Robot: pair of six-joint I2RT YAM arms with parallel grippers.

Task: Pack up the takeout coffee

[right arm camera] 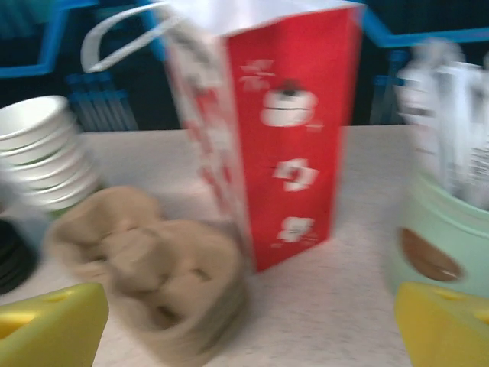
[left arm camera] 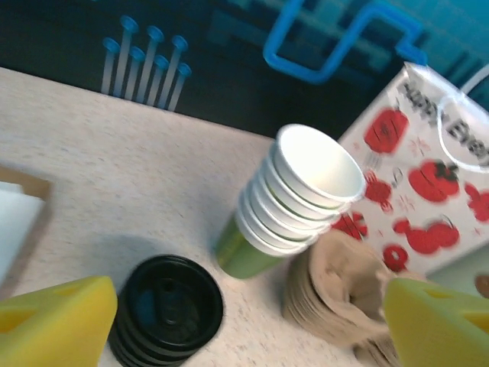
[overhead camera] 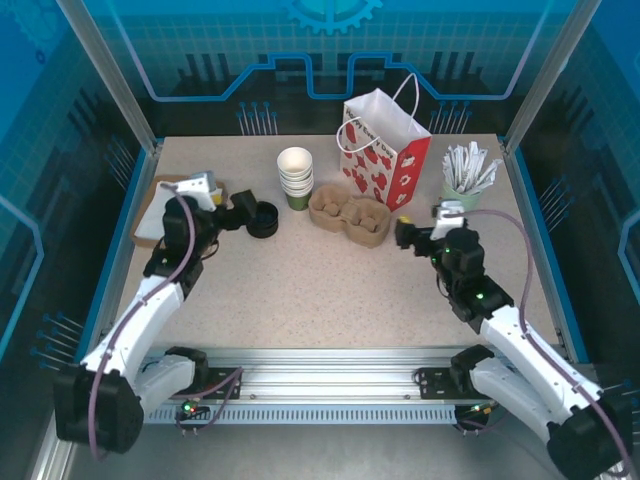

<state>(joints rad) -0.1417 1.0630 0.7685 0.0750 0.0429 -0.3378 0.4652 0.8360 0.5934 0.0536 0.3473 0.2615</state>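
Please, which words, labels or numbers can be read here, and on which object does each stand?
"Happy": white face of the gift bag, slightly blurred.
"Eve": same face, the rest cut off by the picture edge.
White marks on the bag's red side: too blurred to read.
Brown label on the mint cup: nothing readable.

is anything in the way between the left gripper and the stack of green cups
Partly: the stack of black lids sits right before the open left gripper, with the cup stack just beyond it to the right.
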